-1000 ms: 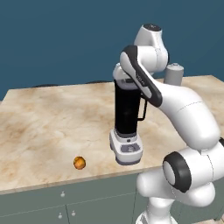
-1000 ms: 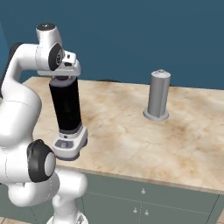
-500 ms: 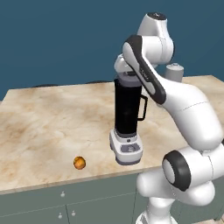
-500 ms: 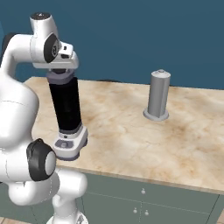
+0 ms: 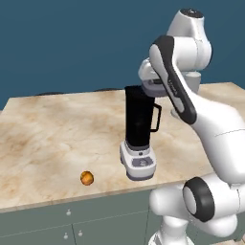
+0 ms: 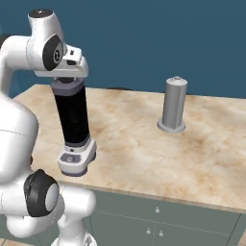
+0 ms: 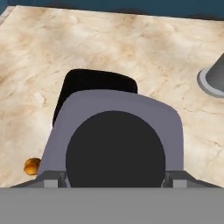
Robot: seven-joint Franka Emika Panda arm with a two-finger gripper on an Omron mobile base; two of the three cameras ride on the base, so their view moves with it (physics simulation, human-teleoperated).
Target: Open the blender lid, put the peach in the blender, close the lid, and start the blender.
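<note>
blender lid lifted, blender open; peach outside

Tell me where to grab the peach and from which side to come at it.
Take the peach across its widest part, coming straight down from above. It is a small round ball lying alone on the counter near the front edge, left of the blender; being round, any finger angle suits, and nothing crowds it.

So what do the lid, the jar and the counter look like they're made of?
The blender lid looks like matte grey plastic with a black knob that shows no shine. The blender jar looks like opaque black plastic or tinted glass; I can't tell which. The counter looks like polished beige marble, going by its veins.
</note>
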